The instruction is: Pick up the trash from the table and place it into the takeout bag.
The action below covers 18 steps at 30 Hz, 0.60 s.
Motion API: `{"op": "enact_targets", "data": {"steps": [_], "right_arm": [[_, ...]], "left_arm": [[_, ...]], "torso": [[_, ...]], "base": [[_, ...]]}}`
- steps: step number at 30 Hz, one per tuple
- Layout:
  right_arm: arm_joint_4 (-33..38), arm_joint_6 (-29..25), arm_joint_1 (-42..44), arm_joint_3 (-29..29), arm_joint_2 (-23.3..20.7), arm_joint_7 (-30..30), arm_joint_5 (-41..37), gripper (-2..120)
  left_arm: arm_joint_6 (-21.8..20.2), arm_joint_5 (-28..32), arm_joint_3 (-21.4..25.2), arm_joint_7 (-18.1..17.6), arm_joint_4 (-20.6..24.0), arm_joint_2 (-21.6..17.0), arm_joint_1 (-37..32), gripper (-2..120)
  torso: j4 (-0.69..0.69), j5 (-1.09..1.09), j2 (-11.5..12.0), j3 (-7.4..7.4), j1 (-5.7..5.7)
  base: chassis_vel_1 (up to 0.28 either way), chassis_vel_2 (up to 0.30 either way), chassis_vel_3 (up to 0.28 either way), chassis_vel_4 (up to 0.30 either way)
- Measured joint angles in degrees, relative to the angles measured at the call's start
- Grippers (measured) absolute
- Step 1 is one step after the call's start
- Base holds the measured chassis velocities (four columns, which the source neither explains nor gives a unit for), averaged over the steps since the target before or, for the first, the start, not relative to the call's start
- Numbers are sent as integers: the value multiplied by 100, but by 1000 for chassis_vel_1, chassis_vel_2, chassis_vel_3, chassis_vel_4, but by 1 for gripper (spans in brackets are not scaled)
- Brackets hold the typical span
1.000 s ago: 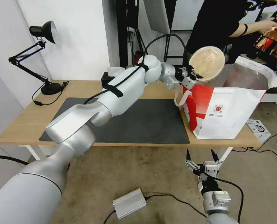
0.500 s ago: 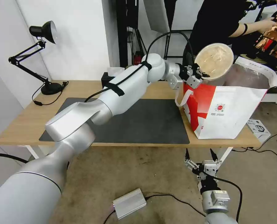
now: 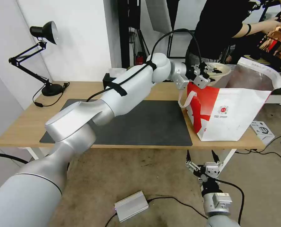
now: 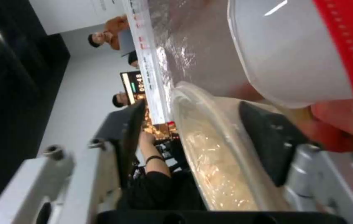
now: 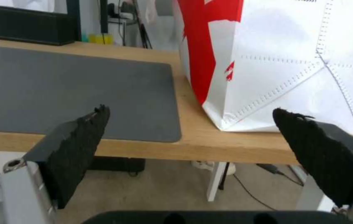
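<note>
The beige pulp bowl (image 3: 221,67) lies nearly flat in the mouth of the takeout bag (image 3: 231,113), which stands on the right end of the table (image 3: 83,88). My left gripper (image 3: 207,70) reaches over the bag's near rim and is open. In the left wrist view the pulp bowl (image 4: 213,161) leans on one pad (image 4: 267,146), with a gap at the other finger. A white plastic bowl (image 4: 288,53) sits inside against the foil lining (image 4: 193,37). My right gripper (image 3: 201,157) hangs open below the table's front edge, facing the bag (image 5: 288,62).
A dark grey mat (image 3: 146,119) covers the table's middle. A black tissue box (image 3: 108,80) stands at the back edge and a black desk lamp (image 3: 50,89) at the back left. A silver box (image 3: 131,205) with cables lies on the floor.
The left arm carried the pulp bowl right, over the bag's mouth. The bowl went from facing up toward me to lying flat and lower in the opening. The right arm stayed still.
</note>
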State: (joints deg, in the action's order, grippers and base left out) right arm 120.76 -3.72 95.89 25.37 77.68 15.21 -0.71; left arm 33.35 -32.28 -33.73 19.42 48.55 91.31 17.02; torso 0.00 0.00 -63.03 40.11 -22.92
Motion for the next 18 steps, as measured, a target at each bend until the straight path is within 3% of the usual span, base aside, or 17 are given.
{"op": "enact_targets", "data": {"steps": [8,18], "right_arm": [[12,6,-25,-3,26,2,0,100],[21,29,-67,-14,49,3,-1,100]], "left_arm": [[-1,124,-80,-25,33,1,76,99],[-5,286,-165,-111,77,2,154,100]], "torso": [[0,0,1,0,0],[0,0,1,0,0]], "base": [[0,0,0,0],[0,0,0,0]]}}
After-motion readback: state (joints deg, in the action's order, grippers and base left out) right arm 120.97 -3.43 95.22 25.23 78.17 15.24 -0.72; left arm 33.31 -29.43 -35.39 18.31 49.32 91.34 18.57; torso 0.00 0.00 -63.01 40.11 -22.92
